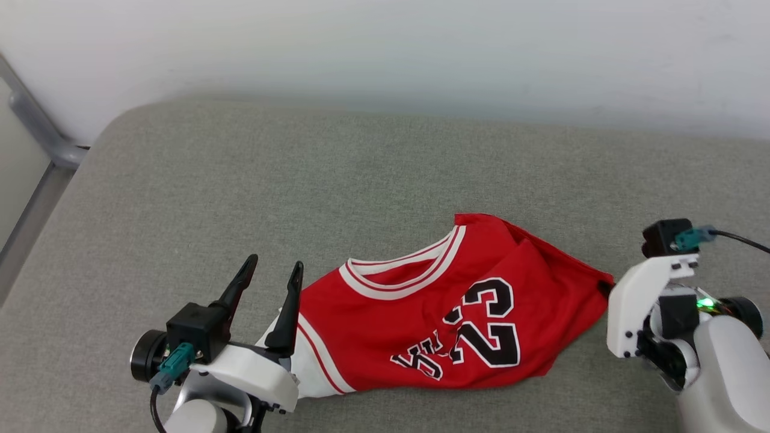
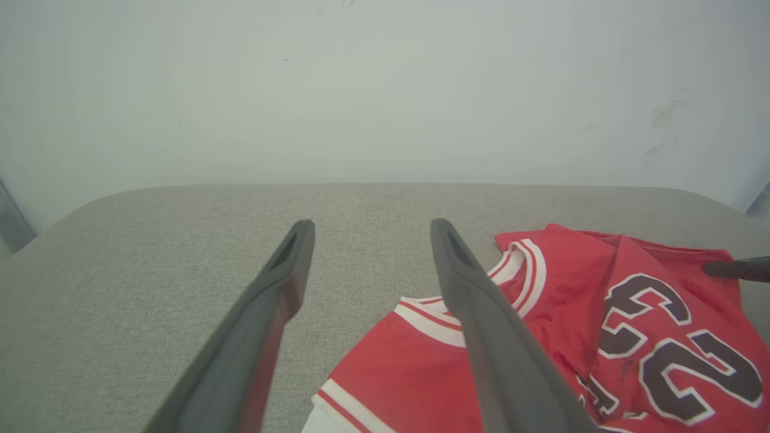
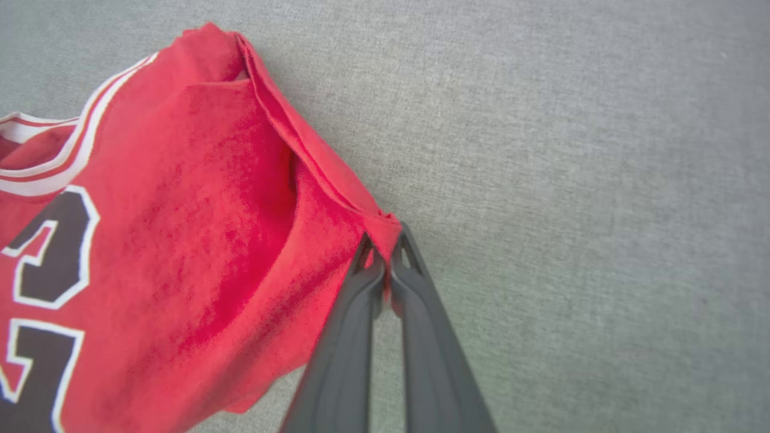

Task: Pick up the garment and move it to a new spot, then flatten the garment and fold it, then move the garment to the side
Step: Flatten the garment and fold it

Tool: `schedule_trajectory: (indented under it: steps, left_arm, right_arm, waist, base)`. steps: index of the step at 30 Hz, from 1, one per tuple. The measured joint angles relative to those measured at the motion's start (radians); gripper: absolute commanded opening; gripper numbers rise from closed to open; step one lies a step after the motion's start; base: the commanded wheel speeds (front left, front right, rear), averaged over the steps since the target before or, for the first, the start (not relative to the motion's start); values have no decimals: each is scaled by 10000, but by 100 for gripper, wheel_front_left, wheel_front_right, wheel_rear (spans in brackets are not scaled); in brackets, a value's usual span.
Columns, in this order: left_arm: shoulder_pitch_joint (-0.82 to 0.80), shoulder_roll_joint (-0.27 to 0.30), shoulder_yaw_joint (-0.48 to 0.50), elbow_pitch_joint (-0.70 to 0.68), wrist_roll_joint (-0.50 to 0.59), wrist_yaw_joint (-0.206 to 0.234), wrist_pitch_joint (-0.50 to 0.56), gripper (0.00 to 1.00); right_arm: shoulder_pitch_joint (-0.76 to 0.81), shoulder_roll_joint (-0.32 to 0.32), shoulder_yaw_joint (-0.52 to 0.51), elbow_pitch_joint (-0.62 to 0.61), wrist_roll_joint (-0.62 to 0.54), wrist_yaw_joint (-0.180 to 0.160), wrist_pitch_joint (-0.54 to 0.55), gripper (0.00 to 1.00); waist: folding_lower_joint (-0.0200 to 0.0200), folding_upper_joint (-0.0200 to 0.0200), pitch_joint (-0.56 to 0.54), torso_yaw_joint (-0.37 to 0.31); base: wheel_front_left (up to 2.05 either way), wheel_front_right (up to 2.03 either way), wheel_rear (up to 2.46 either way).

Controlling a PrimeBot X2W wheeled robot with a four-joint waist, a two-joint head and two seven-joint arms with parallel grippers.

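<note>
The garment [image 1: 445,313] is a red jersey with a white-striped collar and a black "23", lying rumpled on the grey cushioned surface [image 1: 301,180]. My left gripper [image 1: 274,267] stands open at the garment's left edge, its right finger over the white sleeve trim; in the left wrist view the garment [image 2: 571,313] lies to the right of the spread fingers [image 2: 481,313]. My right gripper [image 3: 385,249] is shut on the garment's [image 3: 180,240] right corner, pinching a fold of red cloth. In the head view that pinched corner [image 1: 603,282] meets the white right wrist.
A pale wall [image 1: 385,48] runs behind the surface. A grey metal frame [image 1: 36,126] stands past the left edge. Bare cushion lies beyond the garment, toward the wall and to the left.
</note>
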Motion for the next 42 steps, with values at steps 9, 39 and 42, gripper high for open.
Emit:
schedule_trajectory:
  steps: [9, 39, 42]
  left_arm:
    - [660, 56, -8, 65, -194, 253, 174, 100]
    - [1000, 199, 82, 86, -537, 569, 382, 100]
    - [865, 186, 77, 58, -537, 554, 362, 100]
  right_arm:
    - [4238, 525, -1668, -3875, -558, 0, 955, 0]
    - [4913, 1149, -1776, -3691, -36, -2, -5102, 100]
    - [4092, 1149, -1565, -3189, -345, -2, -4010, 100]
  waist:
    - [-1, 0, -790, -504]
    - [-1, 1, -934, -639]
    - [-1, 0, -797, -520]
  base:
    - [0, 0, 0]
    - [0, 0, 0]
    - [0, 0, 0]
